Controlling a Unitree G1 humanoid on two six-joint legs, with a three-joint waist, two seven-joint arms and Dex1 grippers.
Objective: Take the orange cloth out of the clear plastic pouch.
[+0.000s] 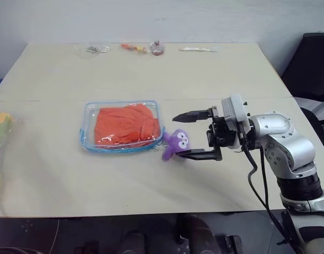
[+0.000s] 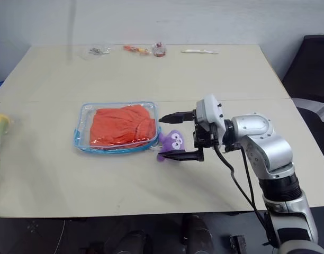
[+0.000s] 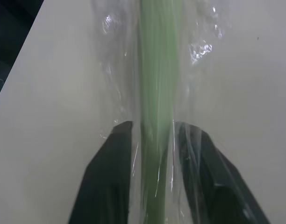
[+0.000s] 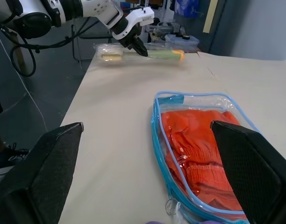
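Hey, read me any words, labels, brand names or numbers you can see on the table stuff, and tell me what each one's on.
No readable text anywhere.
Clear plastic pouch with the orange cloth: no print visible.
Purple plush toy: a face, no lettering.
Small bagged items at the table's far edge: too small to read.
Green thing in a clear wrapper: no lettering shows.

A lab-like workroom: plain beige table (image 1: 151,74), bare wall, storage bins (image 4: 180,43), dark chair (image 1: 313,63)

pouch (image 1: 121,127): clear glossy plastic
cloth (image 1: 126,124): wrinkled matt fabric
desk (image 1: 151,74): smooth matt
toy (image 1: 175,144): soft plush
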